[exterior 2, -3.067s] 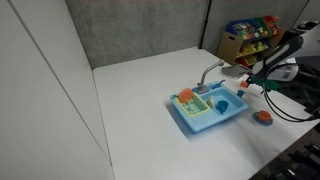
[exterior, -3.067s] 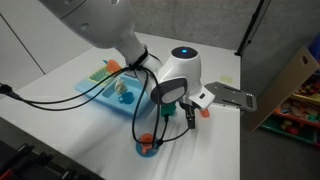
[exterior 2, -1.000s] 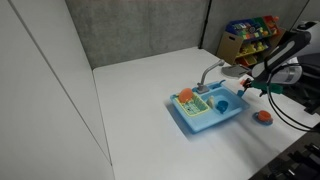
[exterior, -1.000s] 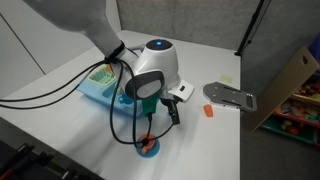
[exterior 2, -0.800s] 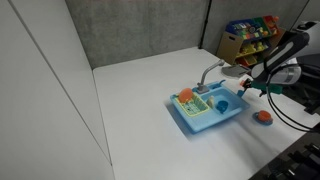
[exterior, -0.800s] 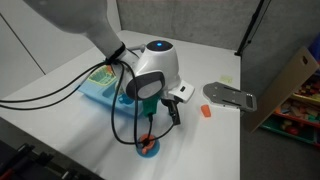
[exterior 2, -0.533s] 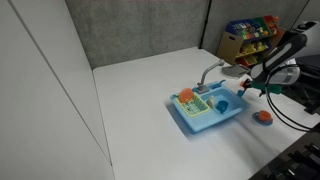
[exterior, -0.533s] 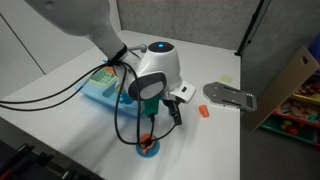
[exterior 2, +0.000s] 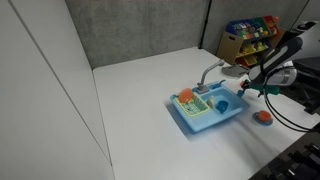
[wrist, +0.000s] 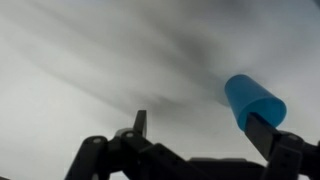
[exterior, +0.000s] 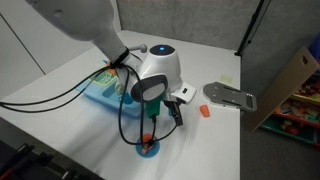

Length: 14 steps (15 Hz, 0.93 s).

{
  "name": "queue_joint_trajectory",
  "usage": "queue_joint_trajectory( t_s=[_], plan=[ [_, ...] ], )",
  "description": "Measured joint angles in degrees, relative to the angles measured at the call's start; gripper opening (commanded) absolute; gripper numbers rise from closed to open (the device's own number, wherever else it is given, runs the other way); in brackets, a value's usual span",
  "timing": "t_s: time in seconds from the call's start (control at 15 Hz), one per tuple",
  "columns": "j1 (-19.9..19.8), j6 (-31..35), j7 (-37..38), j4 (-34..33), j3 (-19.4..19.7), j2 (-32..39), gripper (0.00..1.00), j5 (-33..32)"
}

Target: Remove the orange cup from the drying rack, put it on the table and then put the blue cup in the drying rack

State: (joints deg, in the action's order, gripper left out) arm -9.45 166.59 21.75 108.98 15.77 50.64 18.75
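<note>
nearby, blue cup (wrist: 254, 100) beside spread fingers (wrist: 286, 152)

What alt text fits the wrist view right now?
A blue cup shows at the right of the frame, tilted, just beside one dark finger of the tool; everything behind it is a pale-grey blur. The tool comes in from the bottom edge, open and holding nothing.

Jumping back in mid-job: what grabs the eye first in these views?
The robot's bulky white wrist looms over the white table, beside the light-blue toy sink. In the wrist view, a blue cup sits right by one finger of the open pincer.
</note>
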Motion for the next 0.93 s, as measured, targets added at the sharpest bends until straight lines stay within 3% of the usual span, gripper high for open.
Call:
queue_joint_trajectory(
  t_s=[0.67, 0.73, 0.8, 0.93],
  plan=[
    [0.01, 0.00, 0.05, -1.84, 0.01, 1.99, 1.00, 0.00],
    [0.02, 0.00, 0.06, -2.00, 0.01, 2.16, 0.94, 0.00],
    [0.05, -0.05, 0.06, -2.14, 0.00, 2.30, 0.74, 0.00],
    [0.15, -0.07, 0.06, -2.45, 0.00, 2.53, 0.58, 0.00]
  ],
)
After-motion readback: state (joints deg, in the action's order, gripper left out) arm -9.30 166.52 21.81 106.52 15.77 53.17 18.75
